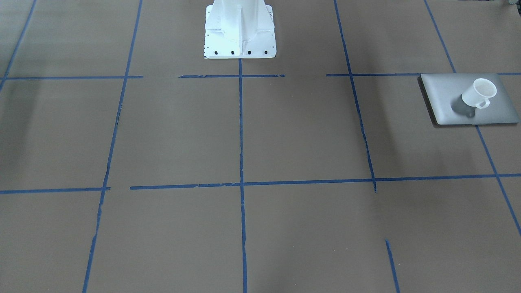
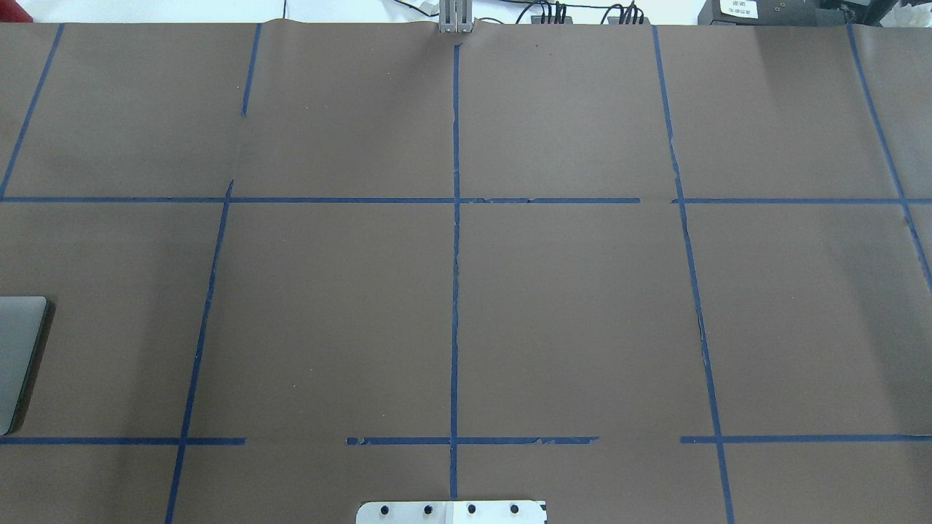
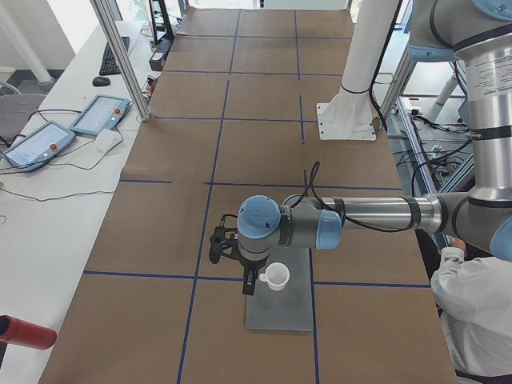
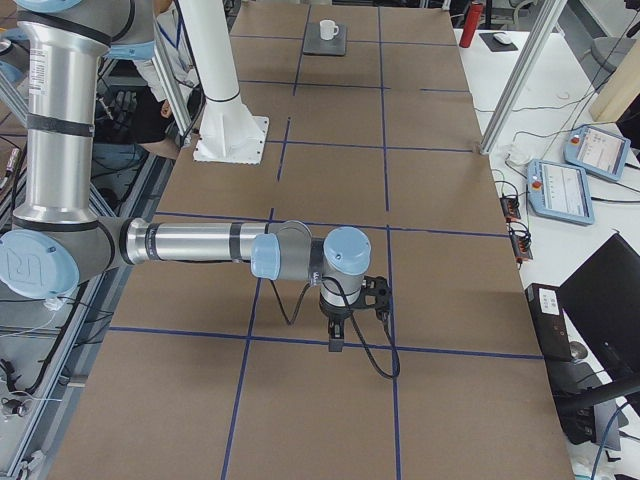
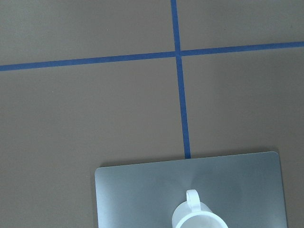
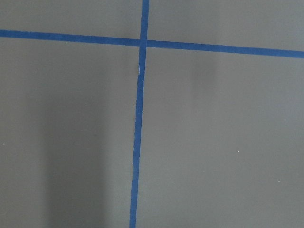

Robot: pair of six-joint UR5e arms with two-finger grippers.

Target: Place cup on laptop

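Your cup [image 1: 479, 93] stands upright near the laptop's [image 1: 439, 89] middle, well off its edges so it won't tip, the left gripper [image 3: 248, 288] just beside it, released or clenched you can't tell, likewise the right gripper [image 4: 335, 345].

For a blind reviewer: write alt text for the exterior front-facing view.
A small white cup stands upright on a closed silver-grey laptop near the view's right edge, handle toward the camera. The rest is brown table gridded with blue tape, with the robot's white base at top centre.
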